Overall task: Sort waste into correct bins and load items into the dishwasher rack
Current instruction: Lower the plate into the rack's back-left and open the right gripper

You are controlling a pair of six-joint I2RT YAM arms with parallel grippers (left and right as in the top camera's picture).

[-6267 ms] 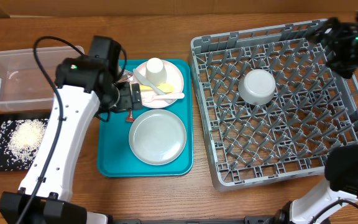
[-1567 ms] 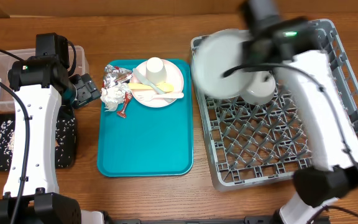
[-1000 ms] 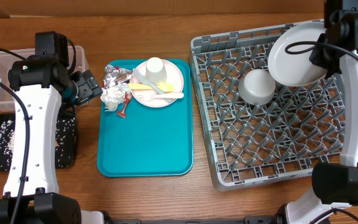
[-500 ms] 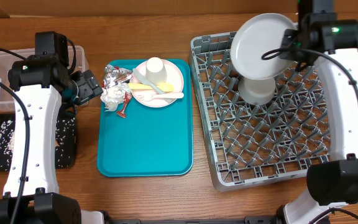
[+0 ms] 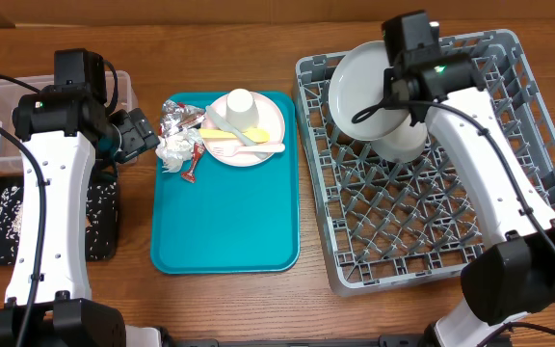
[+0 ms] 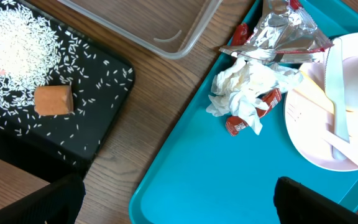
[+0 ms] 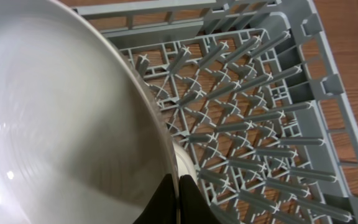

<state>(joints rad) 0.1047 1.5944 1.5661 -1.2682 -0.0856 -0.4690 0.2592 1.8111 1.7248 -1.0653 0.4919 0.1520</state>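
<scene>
The right gripper (image 7: 178,200) clamps one smooth round grey-white plate (image 5: 364,82) over the pegged grey plastic rack (image 5: 509,193) near the bench's far edge; the left gripper (image 5: 141,135) gapes, empty, beside one crumpled napkin (image 5: 173,149).

A wood-grain counter (image 5: 229,299) is recorded under even, soft light. Along its far edge a plain brown panel (image 5: 210,8) is observed, unmarked.
</scene>
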